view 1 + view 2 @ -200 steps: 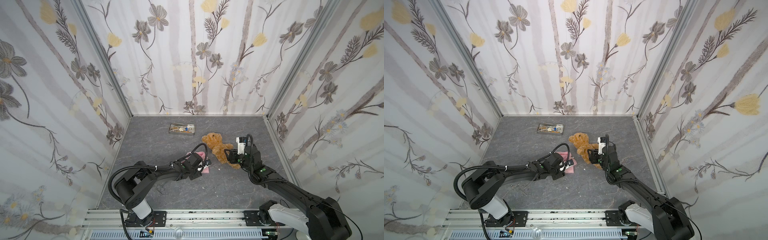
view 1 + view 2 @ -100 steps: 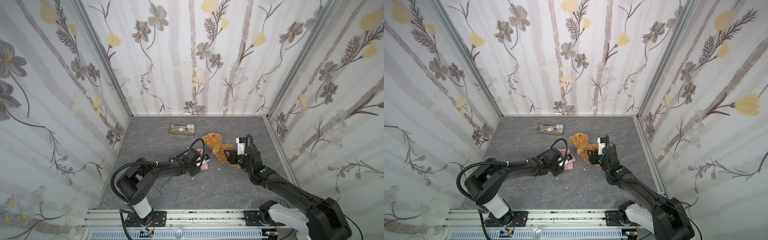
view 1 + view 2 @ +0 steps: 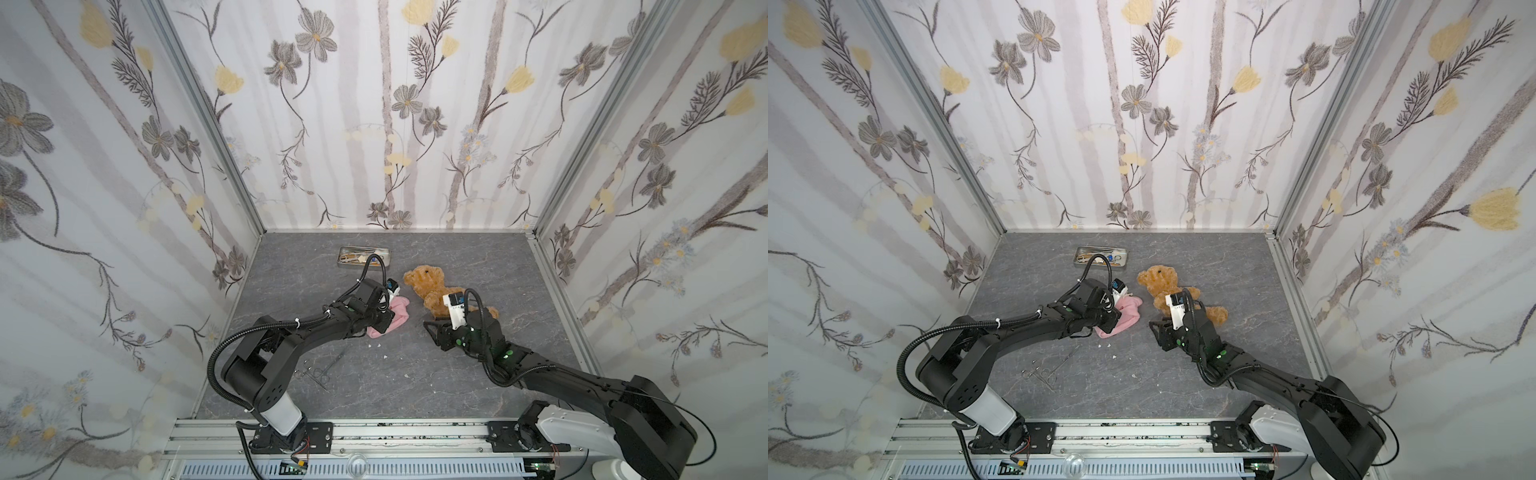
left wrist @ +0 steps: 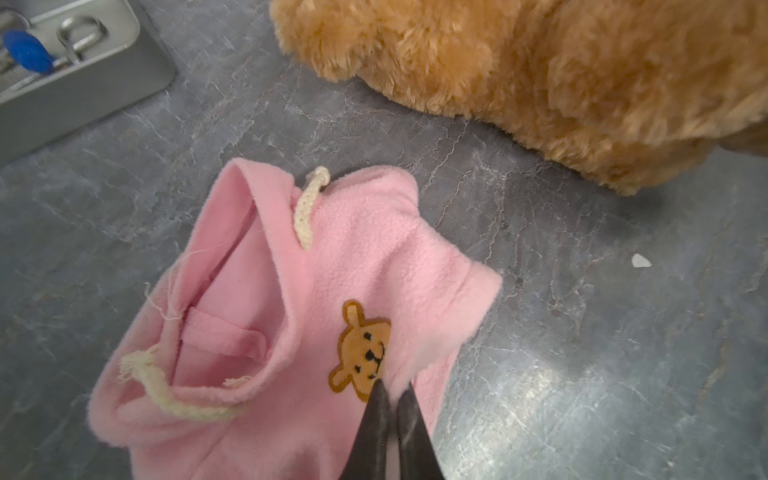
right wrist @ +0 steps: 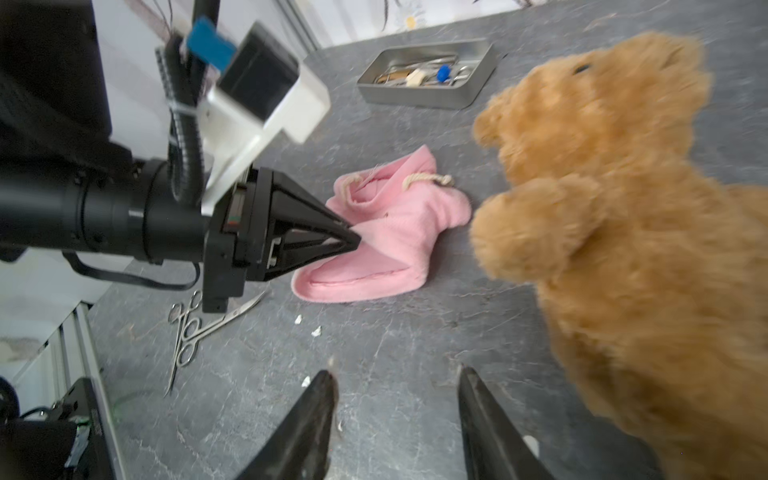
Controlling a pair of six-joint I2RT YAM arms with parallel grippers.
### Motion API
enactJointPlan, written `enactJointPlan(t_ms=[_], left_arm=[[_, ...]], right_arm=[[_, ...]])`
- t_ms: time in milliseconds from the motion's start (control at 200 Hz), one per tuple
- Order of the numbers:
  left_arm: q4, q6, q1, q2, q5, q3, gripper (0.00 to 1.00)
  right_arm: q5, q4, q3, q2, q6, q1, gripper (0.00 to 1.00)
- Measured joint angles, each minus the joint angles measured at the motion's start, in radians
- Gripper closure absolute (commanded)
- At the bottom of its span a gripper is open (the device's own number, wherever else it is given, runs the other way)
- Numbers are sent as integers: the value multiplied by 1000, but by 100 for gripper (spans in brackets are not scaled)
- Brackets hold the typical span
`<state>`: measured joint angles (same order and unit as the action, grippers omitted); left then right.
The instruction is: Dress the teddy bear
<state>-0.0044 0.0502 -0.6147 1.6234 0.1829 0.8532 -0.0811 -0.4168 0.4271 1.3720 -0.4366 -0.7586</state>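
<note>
Here left end effector (image 4: 395,386) pinches pink shirt (image 4: 365,249) near teddy bear (image 4: 540,83); right end effector (image 5: 395,372) parted, empty.

Teddy bear (image 3: 430,286) right of shirt (image 3: 398,318), tray (image 3: 361,267) behind both, scissors (image 3: 318,372) before shirt, all on table (image 3: 415,382)

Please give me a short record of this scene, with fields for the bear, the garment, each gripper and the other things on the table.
teddy bear: lying on the grey table, undressed
pink hoodie: on the table beside the bear, apart from it, bear-face emblem up
left gripper: shut on the hoodie's fabric near the emblem
right gripper: open, empty, beside the bear
other: metal tray of tools at the back; scissors loose on the table
</note>
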Motion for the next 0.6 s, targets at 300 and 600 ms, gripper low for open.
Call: enactJointPlan(t_ms=[300, 600], left_arm=[[16, -158, 32, -75, 109, -56, 100], [24, -167, 39, -113, 135, -98, 100]], right_arm=[[116, -228, 62, 377, -30, -126, 46], [143, -402, 190, 625, -29, -108, 80]])
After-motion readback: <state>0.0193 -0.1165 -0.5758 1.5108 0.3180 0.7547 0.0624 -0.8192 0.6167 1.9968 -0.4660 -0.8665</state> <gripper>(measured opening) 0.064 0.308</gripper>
